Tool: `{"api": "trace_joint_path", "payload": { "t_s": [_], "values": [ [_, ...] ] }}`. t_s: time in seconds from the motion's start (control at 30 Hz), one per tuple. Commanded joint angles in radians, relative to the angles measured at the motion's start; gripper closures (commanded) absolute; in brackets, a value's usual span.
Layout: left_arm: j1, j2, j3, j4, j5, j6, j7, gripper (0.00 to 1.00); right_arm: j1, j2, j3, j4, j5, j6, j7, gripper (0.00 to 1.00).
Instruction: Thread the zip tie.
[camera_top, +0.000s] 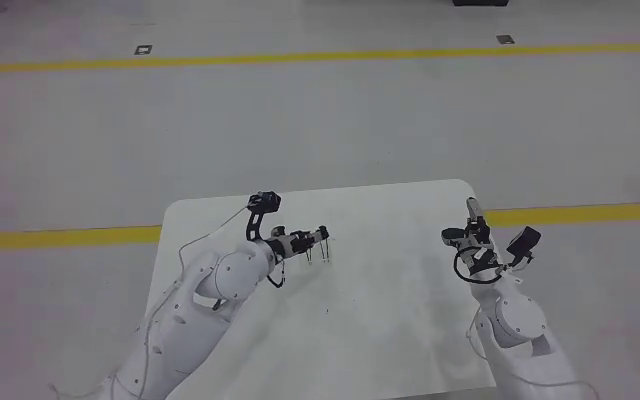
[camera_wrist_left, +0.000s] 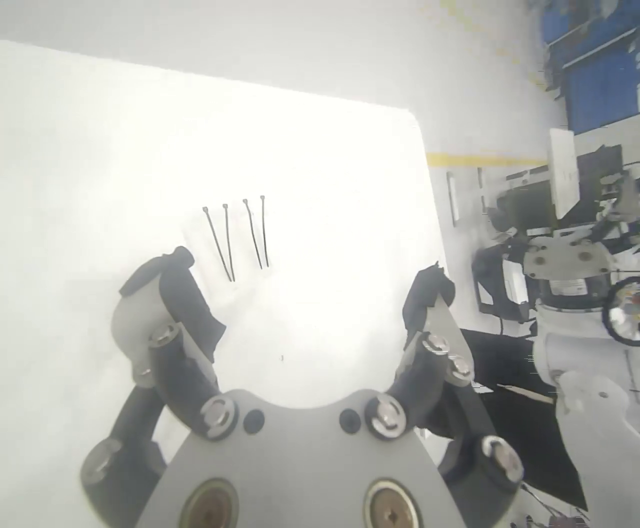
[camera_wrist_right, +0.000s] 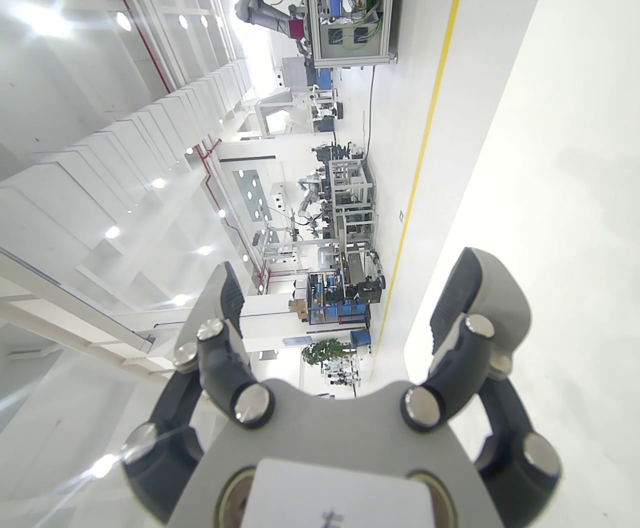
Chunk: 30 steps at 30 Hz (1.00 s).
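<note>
Nothing is threaded yet: four zip ties (camera_wrist_left: 253, 235) are left loose on the table (camera_wrist_left: 100, 150), and the left gripper (camera_wrist_left: 307, 267) and right gripper (camera_wrist_right: 347, 265) are held apart, empty.

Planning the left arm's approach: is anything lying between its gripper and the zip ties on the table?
Nothing visible does. The open left gripper hangs over the table, with only bare tabletop between it and the four zip ties.

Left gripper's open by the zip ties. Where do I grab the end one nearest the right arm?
Grip the end zip tie probably near its head, from above, left gripper straddling the strap: it lies flat, its tail nearly meets the neighbour's, while the heads sit apart.
</note>
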Motion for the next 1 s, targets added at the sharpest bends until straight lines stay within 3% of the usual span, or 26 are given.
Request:
{"api": "trace_joint_path", "payload": {
  "t_s": [0.0, 0.77, 0.83, 0.93, 0.97],
  "values": [
    [-0.006, -0.005, 0.003, 0.012, 0.011, 0.0, 0.003, 0.0, 0.0, 0.0, 0.0, 0.0, 0.0, 0.0, 0.0, 0.0],
    [-0.006, -0.005, 0.003, 0.012, 0.011, 0.0, 0.003, 0.0, 0.0, 0.0, 0.0, 0.0, 0.0, 0.0, 0.0, 0.0],
    [-0.016, -0.008, 0.015, 0.006, 0.0, -0.023, 0.005, 0.0, 0.0, 0.0, 0.0, 0.0, 0.0, 0.0, 0.0, 0.0],
    [-0.063, -0.029, 0.052, 0.072, -0.092, -0.064, 0.041, 0.0, 0.0, 0.0, 0.0, 0.0, 0.0, 0.0, 0.0, 0.0],
    [-0.084, -0.033, 0.078, 0.094, -0.057, -0.07, 0.042, 0.0, 0.0, 0.0, 0.0, 0.0, 0.0, 0.0, 0.0, 0.0]
  ]
}}
